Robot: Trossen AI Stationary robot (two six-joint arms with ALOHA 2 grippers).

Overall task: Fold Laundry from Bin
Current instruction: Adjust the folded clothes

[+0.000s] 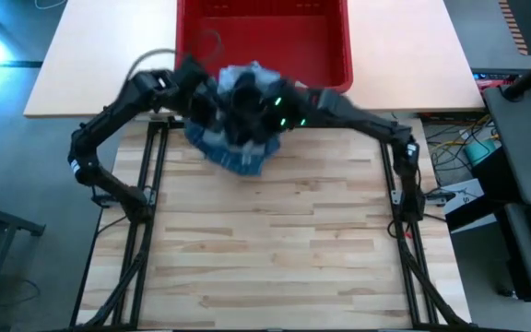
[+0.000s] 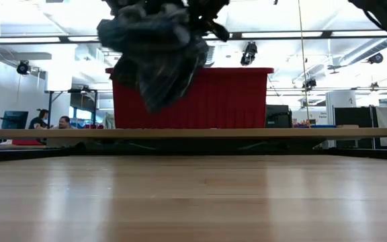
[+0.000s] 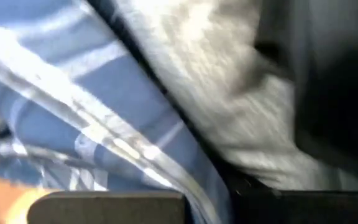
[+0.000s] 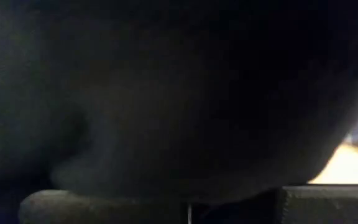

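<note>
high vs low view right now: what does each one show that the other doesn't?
High only: both arms meeting over the laundry at the table's far edge, with the bin's inside looking empty. Low only: the bundle hangs clear above the table, and people sit in the room behind. Both: the bunched clothes in front of the red bin.

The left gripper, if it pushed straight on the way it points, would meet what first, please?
Cloth at once: the left gripper is shut on the laundry, and the plaid shirt and grey T-shirt fill its wrist view. Beyond them, nothing shows.
</note>
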